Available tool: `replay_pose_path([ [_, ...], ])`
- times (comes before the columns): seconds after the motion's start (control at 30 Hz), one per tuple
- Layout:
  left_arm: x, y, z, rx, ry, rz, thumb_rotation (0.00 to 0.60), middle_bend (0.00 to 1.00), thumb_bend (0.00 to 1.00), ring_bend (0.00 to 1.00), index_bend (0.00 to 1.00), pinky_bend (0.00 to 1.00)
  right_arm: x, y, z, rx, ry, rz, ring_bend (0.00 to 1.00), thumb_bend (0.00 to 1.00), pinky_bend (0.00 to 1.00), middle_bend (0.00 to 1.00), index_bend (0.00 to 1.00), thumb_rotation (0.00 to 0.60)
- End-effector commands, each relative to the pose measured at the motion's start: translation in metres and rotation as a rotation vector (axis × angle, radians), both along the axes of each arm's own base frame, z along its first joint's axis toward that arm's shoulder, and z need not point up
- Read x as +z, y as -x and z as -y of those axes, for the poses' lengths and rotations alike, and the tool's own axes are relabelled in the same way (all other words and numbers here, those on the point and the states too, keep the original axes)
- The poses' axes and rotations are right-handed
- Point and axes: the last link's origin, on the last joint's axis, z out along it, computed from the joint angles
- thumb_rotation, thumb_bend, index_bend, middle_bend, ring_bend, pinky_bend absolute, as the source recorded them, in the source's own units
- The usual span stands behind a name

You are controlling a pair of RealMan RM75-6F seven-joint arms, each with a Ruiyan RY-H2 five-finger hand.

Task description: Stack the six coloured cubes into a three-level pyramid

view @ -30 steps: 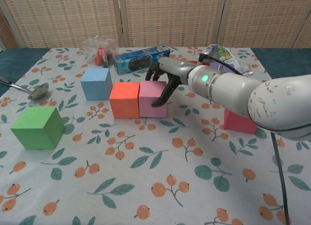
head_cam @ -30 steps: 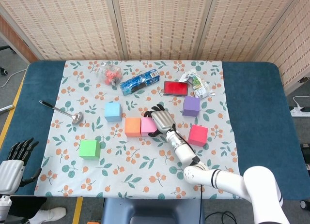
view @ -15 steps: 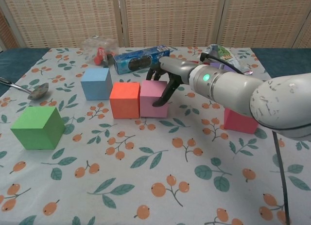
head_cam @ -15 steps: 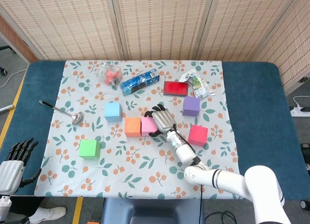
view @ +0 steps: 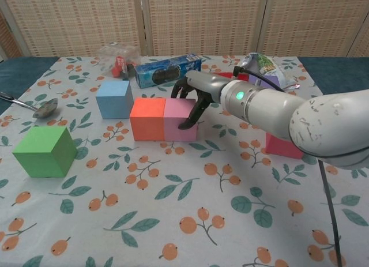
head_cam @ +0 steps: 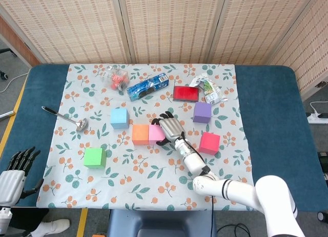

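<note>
Here the right robot hand (view: pixel 193 100) clasps the pale pink cube (view: pixel 180 119), flush against the orange cube (view: pixel 147 119); the left robot hand (head_cam: pixel 15 171) hangs open.

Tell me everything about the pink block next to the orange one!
The pink block is a plain, light pink cube with smooth, matte faces that look like foam or painted wood. It sits flat on the flowery tablecloth near the middle of the table. Its left side is pressed against the orange block, making a row of two. The right hand reaches over it from the right, fingers curled over its top and right side, touching it. Nothing is stacked on it.
</note>
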Motion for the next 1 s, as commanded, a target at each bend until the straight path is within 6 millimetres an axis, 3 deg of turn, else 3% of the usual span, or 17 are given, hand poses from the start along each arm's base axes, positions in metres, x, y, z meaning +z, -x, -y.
replay_pose_path([
  [0.03, 0.0, 0.0, 0.0, 0.0, 0.001, 0.001, 0.6, 0.0, 0.34, 0.0, 0.08, 0.0, -0.001, -0.001, 0.0, 0.001, 0.0, 0.002, 0.12, 0.15, 0.0, 0.37, 0.3, 0.6],
  [0.33, 0.0, 0.002, 0.0, 0.001, -0.002, 0.003, 0.6, 0.0, 0.34, 0.0, 0.08, 0.0, -0.004, -0.001, 0.0, 0.004, -0.005, -0.007, 0.11, 0.15, 0.0, 0.37, 0.26, 0.6],
  [0.6, 0.0, 0.0, -0.001, -0.01, -0.001, -0.005, 0.6, 0.0, 0.34, 0.0, 0.08, 0.0, -0.001, 0.0, -0.002, 0.014, -0.009, -0.009, 0.0, 0.14, 0.0, 0.24, 0.01, 0.6],
  [0.87, 0.001, -0.005, -0.005, -0.031, 0.007, -0.026, 0.6, 0.0, 0.34, 0.0, 0.08, 0.0, 0.003, 0.002, -0.005, 0.015, -0.016, -0.006, 0.0, 0.14, 0.0, 0.15, 0.0, 0.6],
  [1.0, 0.004, -0.015, -0.014, -0.073, 0.011, -0.05, 0.6, 0.0, 0.34, 0.0, 0.08, 0.0, 0.016, 0.003, -0.01, 0.031, -0.002, 0.003, 0.0, 0.12, 0.0, 0.05, 0.0, 0.6],
])
